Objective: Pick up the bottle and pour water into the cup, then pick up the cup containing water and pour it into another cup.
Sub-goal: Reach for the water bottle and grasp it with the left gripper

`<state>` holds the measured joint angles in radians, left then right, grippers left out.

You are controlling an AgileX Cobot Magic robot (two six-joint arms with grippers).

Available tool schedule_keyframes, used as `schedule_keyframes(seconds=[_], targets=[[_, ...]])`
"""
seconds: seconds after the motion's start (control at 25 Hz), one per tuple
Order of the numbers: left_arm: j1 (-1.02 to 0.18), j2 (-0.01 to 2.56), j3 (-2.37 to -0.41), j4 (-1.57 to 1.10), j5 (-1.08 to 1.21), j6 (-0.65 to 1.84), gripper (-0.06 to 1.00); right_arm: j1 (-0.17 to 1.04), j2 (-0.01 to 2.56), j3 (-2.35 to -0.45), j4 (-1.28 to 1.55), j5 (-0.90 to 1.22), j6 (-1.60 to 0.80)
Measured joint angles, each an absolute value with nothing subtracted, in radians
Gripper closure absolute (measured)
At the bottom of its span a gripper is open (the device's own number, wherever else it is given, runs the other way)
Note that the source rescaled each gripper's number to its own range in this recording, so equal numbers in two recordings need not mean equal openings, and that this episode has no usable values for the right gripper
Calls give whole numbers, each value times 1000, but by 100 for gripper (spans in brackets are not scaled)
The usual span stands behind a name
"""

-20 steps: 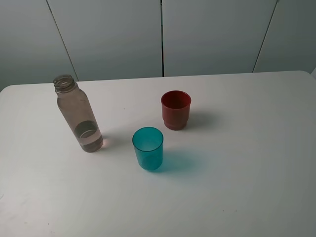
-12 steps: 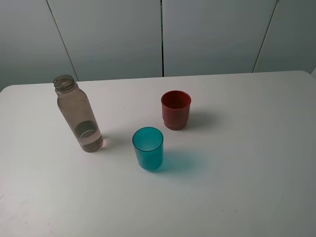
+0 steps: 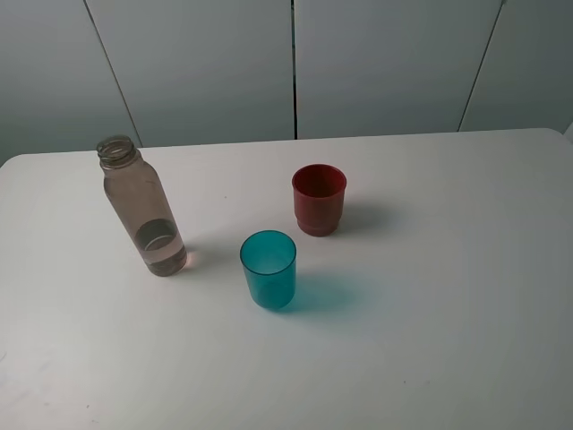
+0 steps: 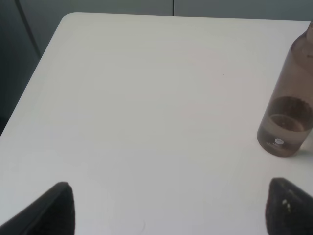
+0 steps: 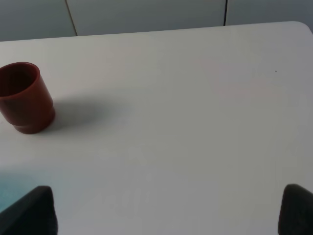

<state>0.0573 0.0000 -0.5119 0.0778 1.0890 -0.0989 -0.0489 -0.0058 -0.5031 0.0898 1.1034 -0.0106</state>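
The tall grey-brown bottle [image 3: 143,208] stands upright at the table's left, capless, with a little water at its base. The teal cup [image 3: 268,269] stands near the middle front, and the dark red cup [image 3: 319,199] stands behind it to the right. Neither arm shows in the exterior view. In the left wrist view the left gripper [image 4: 168,210] is open, its two dark fingertips [image 4: 55,208] wide apart, with the bottle [image 4: 288,105] ahead and off to one side. In the right wrist view the right gripper [image 5: 168,210] is open with nothing between its fingertips [image 5: 298,208]; the red cup [image 5: 24,97] stands far off.
The white table [image 3: 430,313] carries only these three objects. Grey wall panels [image 3: 295,63] rise behind its rear edge. The table's left edge and rounded corner [image 4: 63,22] show in the left wrist view.
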Motion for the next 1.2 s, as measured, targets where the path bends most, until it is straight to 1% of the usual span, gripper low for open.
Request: schedule_keyframes(seconds=[0.44,0.64,0.84,0.92,1.04,1.2], targets=[[57,0,-512,78,1089,-99,-6,-49,-6,-503,90,1103,-11],[57,0,-512,131,1089,-99,-6,-49,-6,-503,90,1103,-11],[57,11,-517,101,1074,-78,-6,-49,-6,-503,90,1103,-11],[57,56,-530,85,1005,-54,-6,-49,-6,-503,90,1103,-11],[57,136,-534,15,804,12,-6,-49,-6,-503,90,1103,-11],[45,283,-539,-221,632,226,-6,-49,-6,-503,90,1103,-11]])
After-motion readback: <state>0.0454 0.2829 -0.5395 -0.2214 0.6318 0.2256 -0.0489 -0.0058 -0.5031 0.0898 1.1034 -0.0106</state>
